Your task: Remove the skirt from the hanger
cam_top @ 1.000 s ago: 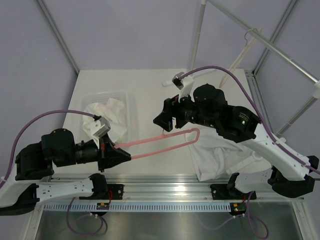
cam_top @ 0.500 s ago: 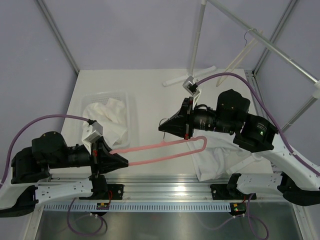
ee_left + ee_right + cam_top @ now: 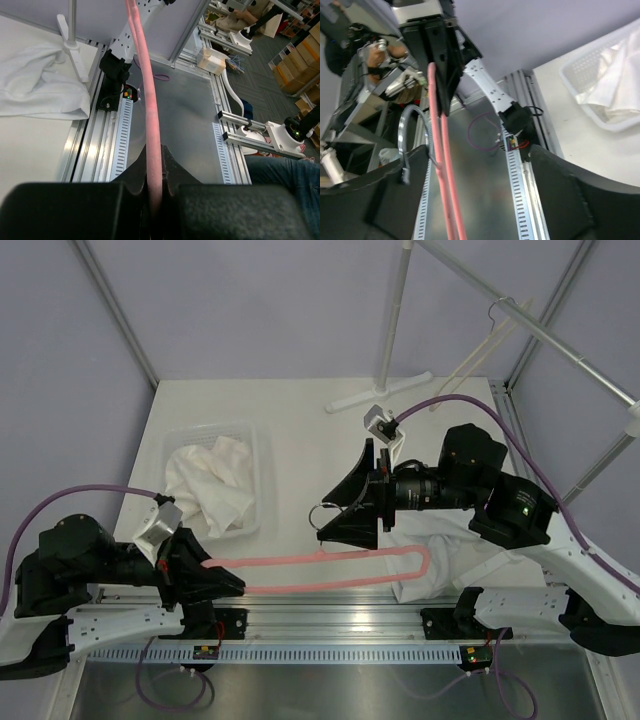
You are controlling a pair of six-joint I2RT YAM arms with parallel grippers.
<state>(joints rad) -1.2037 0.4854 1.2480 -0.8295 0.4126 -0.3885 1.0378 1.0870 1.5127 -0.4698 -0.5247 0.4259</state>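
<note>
A: Left gripper [image 3: 228,583], state of the jaws?
B: Closed tight on the near end of the pink hanger [image 3: 330,570]. The left wrist view shows the bar pinched between both pads, no gap either side.

A: How does the hanger lie?
B: Held in the air, high above the near edge of the counter [image 3: 300,430], running from the left jaws rightward. Its looped end overlaps the edge of the skirt [image 3: 440,565] in the top view. They do not touch.

A: Skirt position?
B: White, heaped on the counter at the near right, partly under the right arm. It lies flat and rumpled.

A: Right gripper [image 3: 335,505]?
B: Jaws spread wide, holding nothing, raised above the middle of the hanger. In the right wrist view the two pink bars pass between the spread fingers, and the wire hook [image 3: 412,132] shows just by one finger.

A: Anything else?
B: A clear basket [image 3: 262,455] of white cloths at the left of the counter, well apart from the skirt
</note>
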